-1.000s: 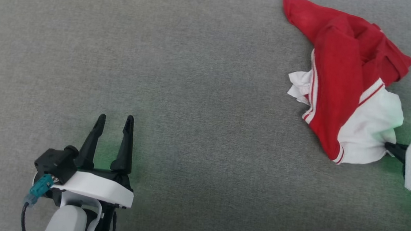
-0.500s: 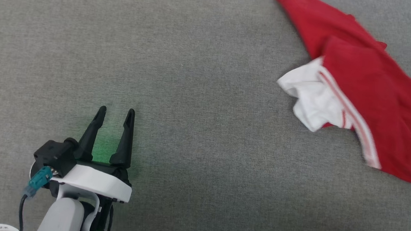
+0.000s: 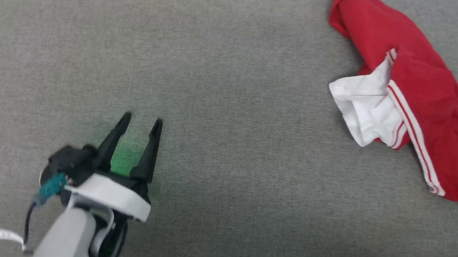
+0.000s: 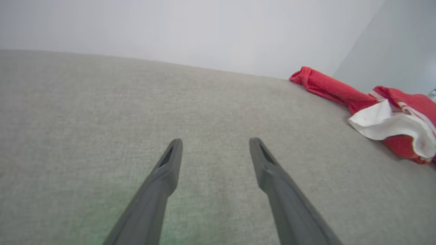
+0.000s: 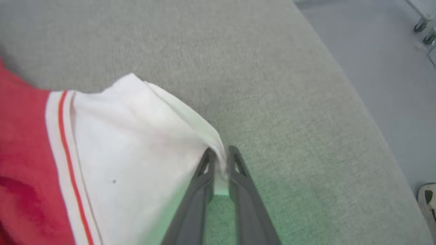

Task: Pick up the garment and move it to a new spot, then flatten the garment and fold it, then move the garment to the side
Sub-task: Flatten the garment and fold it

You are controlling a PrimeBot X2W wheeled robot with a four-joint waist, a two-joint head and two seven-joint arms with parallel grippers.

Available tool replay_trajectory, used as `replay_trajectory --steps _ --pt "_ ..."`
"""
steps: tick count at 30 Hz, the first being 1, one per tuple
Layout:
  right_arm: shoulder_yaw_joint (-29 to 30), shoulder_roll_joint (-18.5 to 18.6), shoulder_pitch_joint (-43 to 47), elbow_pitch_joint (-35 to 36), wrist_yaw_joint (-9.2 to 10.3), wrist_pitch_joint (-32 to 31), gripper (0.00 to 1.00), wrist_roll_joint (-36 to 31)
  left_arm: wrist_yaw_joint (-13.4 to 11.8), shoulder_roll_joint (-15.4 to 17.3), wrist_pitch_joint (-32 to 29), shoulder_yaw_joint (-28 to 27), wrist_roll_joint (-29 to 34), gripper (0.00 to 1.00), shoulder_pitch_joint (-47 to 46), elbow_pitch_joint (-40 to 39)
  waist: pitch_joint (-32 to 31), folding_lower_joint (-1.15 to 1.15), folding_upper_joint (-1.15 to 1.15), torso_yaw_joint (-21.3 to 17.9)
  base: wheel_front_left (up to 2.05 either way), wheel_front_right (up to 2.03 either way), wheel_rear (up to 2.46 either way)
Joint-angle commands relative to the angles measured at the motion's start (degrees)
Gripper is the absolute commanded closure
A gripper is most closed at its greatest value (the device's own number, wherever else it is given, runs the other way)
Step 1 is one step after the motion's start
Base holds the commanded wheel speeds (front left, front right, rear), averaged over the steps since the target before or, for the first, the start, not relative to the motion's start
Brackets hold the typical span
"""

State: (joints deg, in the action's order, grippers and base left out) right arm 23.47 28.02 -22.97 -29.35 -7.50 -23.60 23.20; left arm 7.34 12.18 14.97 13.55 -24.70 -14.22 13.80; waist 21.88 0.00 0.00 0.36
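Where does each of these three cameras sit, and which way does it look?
Head view: on the robot's head, looking down at the grey surface; left gripper open at lower left, garment upper right.
Left wrist view: on the left wrist, looking along its open fingers across the surface to a pale wall.
Right wrist view: on the right wrist, looking along the right gripper, shut on the garment's white sleeve end.
Shared: the garment, in all three.
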Motion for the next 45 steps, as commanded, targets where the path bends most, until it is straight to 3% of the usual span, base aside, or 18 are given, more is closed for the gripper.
replay_trajectory --steps 1,7,8,11,14,19,21,26,32,41,42,43,44,45 --pt "0.1 -1.2 -0.4 0.4 0.02 3.8 0.0 -0.6 0.2 2.6 0.3 2.4 -1.3 0.0 -2.9 -0.7 -0.8 0.0 0.0 -0.9 0.0 0.0 0.0" --pt "-0.7 -4.0 1.9 4.4 0.02 16.1 0.0 -1.9 0.2 11.6 -2.1 13.4 -6.8 0.0 -13.2 -2.0 -2.9 0.0 0.0 -3.3 0.0 0.0 0.0" --pt "-0.7 -4.0 1.9 4.4 0.02 16.1 0.0 -1.9 0.2 11.6 -2.1 13.4 -6.8 0.0 -13.2 -2.0 -2.9 0.0 0.0 -3.3 0.0 0.0 0.0" --pt "-2.5 -6.0 3.0 7.2 0.02 20.4 0.0 -1.9 0.2 15.2 -10.2 20.3 -12.4 0.0 -20.5 -2.7 -3.4 0.0 0.0 -5.1 0.0 0.0 0.0" --pt "-5.3 -9.0 3.8 9.5 0.02 22.8 0.0 -1.0 0.2 16.1 -22.3 27.2 -20.9 0.0 -27.4 -3.1 -3.5 0.0 0.0 -7.4 0.0 0.0 0.0" --pt "-8.7 -12.5 4.5 11.2 0.02 24.6 0.0 -0.3 0.2 15.1 -43.6 32.5 -35.0 0.0 -36.6 1.2 -2.8 0.0 0.0 -11.1 0.0 0.0 0.0" --pt "-10.1 -13.4 4.6 11.3 0.02 24.6 0.0 0.3 -0.2 13.3 -50.7 33.0 -39.3 0.0 -38.8 4.3 -2.4 0.0 0.0 -12.6 0.0 0.0 0.0" --pt "-11.9 -14.9 3.7 11.5 0.02 25.6 0.0 1.0 -3.5 9.7 -61.5 33.1 -45.4 0.0 -44.0 10.3 -0.3 0.0 0.0 -16.2 0.0 0.0 0.0" --pt "-13.3 -16.1 2.9 9.6 0.01 27.2 0.0 1.9 -5.1 5.6 -64.2 32.7 -47.6 0.0 -46.8 14.9 1.6 0.0 0.0 -19.1 0.0 0.0 0.0" --pt "-15.8 -17.1 0.9 6.8 0.02 28.8 0.0 3.1 -4.7 0.9 -62.6 33.1 -47.2 0.0 -49.5 22.0 3.6 0.0 0.0 -21.4 0.0 0.0 0.0" --pt "-16.0 -17.1 0.8 6.4 0.02 29.0 0.0 3.2 -4.5 0.5 -62.1 33.0 -47.2 0.11 -49.7 22.9 3.7 0.0 0.0 -21.5 0.0 0.0 0.0" --pt "-16.3 -17.1 0.7 6.1 0.02 29.2 0.0 3.3 -4.2 0.2 -61.7 33.0 -47.1 0.69 -50.0 23.7 3.7 0.0 0.0 -21.6 0.0 0.0 0.0" --pt "-16.5 -17.1 0.7 5.8 0.02 29.3 0.0 3.4 -4.1 0.0 -61.4 32.6 -47.4 1.0 -50.2 24.5 3.8 0.0 0.0 -21.6 0.0 0.0 0.0" --pt "-16.6 -16.9 0.5 5.6 0.02 29.6 0.0 3.5 -3.6 0.0 -61.3 32.6 -47.4 1.0 -50.4 25.2 3.7 0.0 0.0 -21.5 0.0 0.0 0.0"
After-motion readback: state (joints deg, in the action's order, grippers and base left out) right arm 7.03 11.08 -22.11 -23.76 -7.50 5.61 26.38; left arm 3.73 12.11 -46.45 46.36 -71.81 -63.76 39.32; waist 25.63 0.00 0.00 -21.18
